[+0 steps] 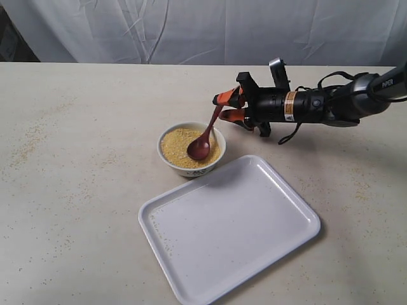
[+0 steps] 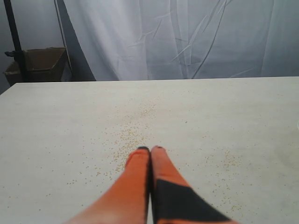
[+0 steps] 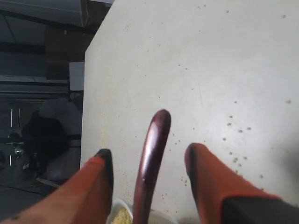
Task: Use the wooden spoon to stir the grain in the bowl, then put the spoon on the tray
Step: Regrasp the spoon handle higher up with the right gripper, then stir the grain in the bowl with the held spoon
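The white bowl (image 1: 191, 170) holds the yellow grain (image 1: 173, 145) near the table's middle. Standing tilted in it is the wooden spoon (image 1: 202, 145), its oval end in the grain and its handle leaning up to the right. My right gripper (image 1: 222, 107) is open around the handle's top; in the right wrist view the handle (image 3: 156, 130) stands between the spread fingers of that gripper (image 3: 147, 151), touching neither. A sliver of bowl (image 3: 113, 209) shows below. The white tray (image 1: 254, 190) lies just in front of the bowl. My left gripper (image 2: 150, 149) is shut on nothing, over bare table.
Loose grains are scattered on the beige table (image 1: 76, 190), thickest at the left (image 1: 28, 143) and under the left gripper (image 2: 131, 135). A white curtain (image 1: 203, 28) hangs behind the table. A brown box (image 2: 42, 63) stands beyond the table's far edge.
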Motion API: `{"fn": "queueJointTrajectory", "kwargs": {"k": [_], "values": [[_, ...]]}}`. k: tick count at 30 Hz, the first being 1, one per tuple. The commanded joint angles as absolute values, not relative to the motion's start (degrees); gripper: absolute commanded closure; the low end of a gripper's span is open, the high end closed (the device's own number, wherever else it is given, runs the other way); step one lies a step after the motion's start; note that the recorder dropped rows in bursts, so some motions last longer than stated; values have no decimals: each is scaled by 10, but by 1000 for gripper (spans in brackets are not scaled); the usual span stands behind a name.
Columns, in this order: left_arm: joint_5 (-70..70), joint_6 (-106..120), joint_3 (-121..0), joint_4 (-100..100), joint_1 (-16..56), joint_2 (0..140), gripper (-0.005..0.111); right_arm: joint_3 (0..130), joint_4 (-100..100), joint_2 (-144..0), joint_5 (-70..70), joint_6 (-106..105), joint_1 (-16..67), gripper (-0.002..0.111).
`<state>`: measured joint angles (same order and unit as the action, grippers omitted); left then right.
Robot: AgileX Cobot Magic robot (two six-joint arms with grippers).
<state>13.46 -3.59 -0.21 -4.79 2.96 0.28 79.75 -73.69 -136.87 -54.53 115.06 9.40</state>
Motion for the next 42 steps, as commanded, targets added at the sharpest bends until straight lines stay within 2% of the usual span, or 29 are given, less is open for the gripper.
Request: {"fn": "queueJointTrajectory", "kwargs": {"k": [1, 5, 15, 25, 28, 35, 42], "values": [[132, -39, 0, -48, 29, 0, 107, 814, -718, -1372, -531, 1151, 101, 72], [132, -39, 0, -48, 29, 0, 107, 814, -682, -1373, -503, 1156, 103, 108], [132, -39, 0, -48, 29, 0, 107, 814, -578, -1357, -486, 1118, 128, 105], [132, -39, 0, -48, 29, 0, 107, 814, -606, -1250, -530, 795, 161, 105], [132, -39, 0, -48, 29, 0, 107, 814, -644, -1246, -532, 773, 188, 105], [132, -39, 0, -48, 29, 0, 107, 814, -660, -1253, -438, 730, 266, 105], [132, -39, 0, -48, 29, 0, 107, 814, -639, -1269, -319, 660, 297, 105]]}}
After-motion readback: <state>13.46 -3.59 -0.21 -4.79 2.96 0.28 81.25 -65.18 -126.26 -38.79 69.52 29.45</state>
